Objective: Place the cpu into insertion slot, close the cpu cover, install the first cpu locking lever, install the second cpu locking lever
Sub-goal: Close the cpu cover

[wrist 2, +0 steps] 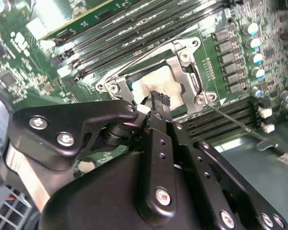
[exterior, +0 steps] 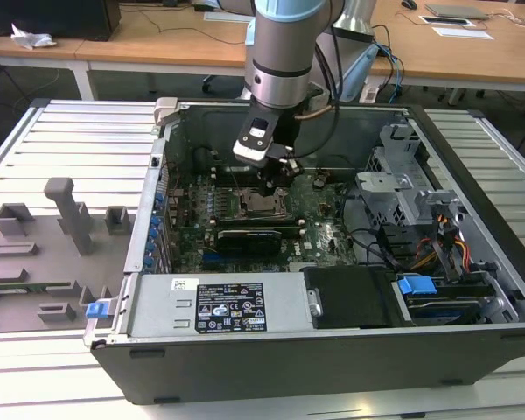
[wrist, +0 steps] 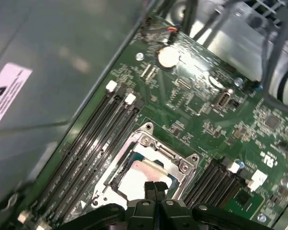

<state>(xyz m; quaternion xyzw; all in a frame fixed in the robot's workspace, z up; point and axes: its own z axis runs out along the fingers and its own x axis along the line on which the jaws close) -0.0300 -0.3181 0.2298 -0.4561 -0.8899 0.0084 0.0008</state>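
Inside an open computer case, the insertion slot [exterior: 264, 207] sits on the green board. My gripper [exterior: 267, 185] hangs straight over it. In both wrist views the cpu [wrist: 134, 179] [wrist 2: 156, 79] lies in the slot with its pale top showing. The silver cpu cover [wrist: 170, 158] [wrist 2: 185, 72] lies flat around it. My gripper [wrist: 156, 184] [wrist 2: 158, 98] is shut, empty, with its black tips just above the chip's middle. A thin locking lever [wrist 2: 235, 123] sticks out from one socket corner, across the memory slots.
Long black memory slots [wrist: 101, 139] run on both sides of the socket. A black expansion card [exterior: 254, 238] lies just in front of it. The metal drive cage [exterior: 402, 175] and cables stand at the exterior view's right. A grey fixture tray [exterior: 44, 254] lies outside the case on the left.
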